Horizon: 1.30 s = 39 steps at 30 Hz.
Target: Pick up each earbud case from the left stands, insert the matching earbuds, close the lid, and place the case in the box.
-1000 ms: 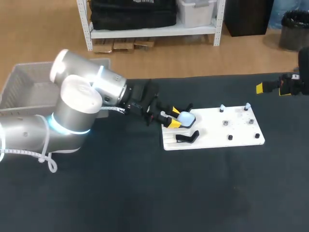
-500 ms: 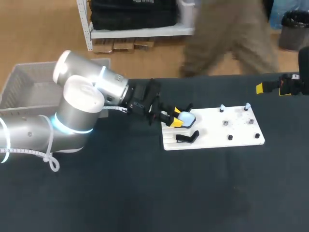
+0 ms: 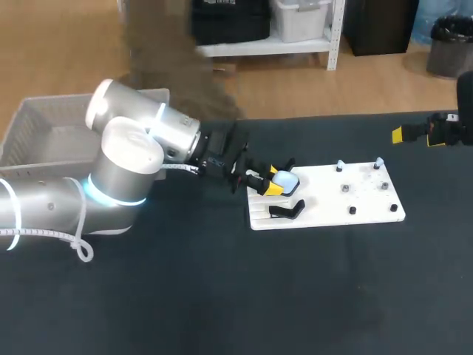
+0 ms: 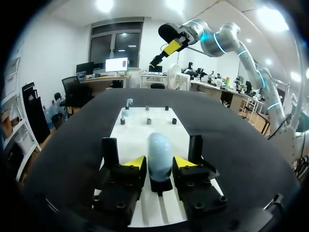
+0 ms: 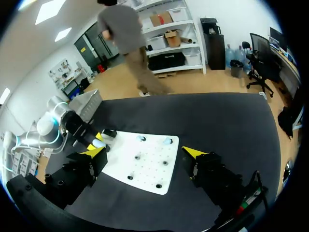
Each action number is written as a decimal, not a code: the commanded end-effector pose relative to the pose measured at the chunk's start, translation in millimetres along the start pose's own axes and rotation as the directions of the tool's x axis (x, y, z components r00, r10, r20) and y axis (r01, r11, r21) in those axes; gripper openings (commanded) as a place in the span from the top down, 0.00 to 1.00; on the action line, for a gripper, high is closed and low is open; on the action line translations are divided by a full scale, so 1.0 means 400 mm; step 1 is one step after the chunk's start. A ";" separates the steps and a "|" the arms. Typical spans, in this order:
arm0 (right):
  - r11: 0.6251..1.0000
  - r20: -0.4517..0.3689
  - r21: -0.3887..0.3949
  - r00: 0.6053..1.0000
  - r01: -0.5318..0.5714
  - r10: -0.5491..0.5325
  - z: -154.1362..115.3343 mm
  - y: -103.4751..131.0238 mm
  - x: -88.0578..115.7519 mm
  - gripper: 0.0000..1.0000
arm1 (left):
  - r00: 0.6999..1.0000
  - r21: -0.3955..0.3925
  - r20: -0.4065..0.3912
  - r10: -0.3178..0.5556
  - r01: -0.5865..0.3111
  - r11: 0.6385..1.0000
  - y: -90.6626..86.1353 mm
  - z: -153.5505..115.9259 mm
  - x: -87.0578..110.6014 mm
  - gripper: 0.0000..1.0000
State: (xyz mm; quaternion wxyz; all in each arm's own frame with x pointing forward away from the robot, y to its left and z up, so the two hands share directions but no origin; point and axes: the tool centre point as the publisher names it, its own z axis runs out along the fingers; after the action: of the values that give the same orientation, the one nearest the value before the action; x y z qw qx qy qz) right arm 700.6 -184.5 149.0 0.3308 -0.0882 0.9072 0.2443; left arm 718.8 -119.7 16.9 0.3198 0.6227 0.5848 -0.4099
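Pale-blue case (image 4: 159, 150) on white stand plate (image 3: 355, 194): left tool (image 4: 160, 162) has edged forward, tips now pressing both its sides. Grasp looks made, lift next; right tool (image 5: 145, 152) idle, jaws apart.

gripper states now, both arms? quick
Left gripper: closed on the pale blue rounded earbud case.
Right gripper: open, holding nothing.
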 end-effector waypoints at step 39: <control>1.000 -0.001 -0.002 1.000 0.001 -0.001 0.000 -0.002 -0.001 0.00 | 0.971 -0.110 0.222 0.085 -0.061 0.992 -0.068 -0.078 -0.143 1.00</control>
State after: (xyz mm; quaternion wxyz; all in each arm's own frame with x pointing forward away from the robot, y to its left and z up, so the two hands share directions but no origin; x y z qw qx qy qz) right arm 700.6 -184.5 149.0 0.3308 -0.0882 0.9072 0.2443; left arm 707.1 -120.4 77.9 0.4066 0.5899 0.5312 -0.4523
